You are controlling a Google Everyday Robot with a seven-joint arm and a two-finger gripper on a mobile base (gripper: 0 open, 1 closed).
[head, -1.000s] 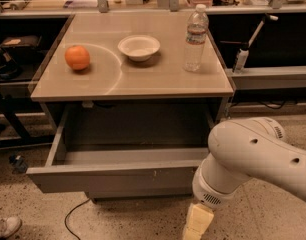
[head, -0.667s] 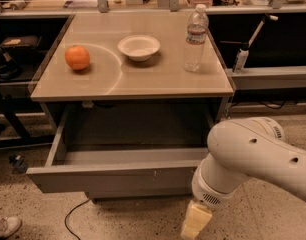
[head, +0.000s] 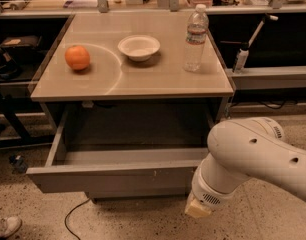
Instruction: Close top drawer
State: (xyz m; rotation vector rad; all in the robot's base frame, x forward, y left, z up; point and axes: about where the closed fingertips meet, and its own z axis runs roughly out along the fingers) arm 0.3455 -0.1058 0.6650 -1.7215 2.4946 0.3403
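Observation:
The top drawer (head: 113, 180) is a wide grey metal drawer with a plain front and small white scratches right of centre. It stands pulled far out from under the beige table top (head: 143, 79), and its inside looks empty. My white arm (head: 258, 159) fills the lower right. My gripper (head: 198, 209) shows only as a cream-coloured tip below the arm's wrist, low in front of the drawer front's right end. I cannot tell if it touches the front.
On the table top stand an orange (head: 77, 57), a white bowl (head: 139, 47) and a clear water bottle (head: 195, 39). A black cable (head: 73, 216) and a shoe (head: 5, 226) lie on the speckled floor at left. Dark shelving flanks both sides.
The cream tip of my gripper shows shorter and higher than before. The drawer stands equally far out, and the things on the table have not moved.

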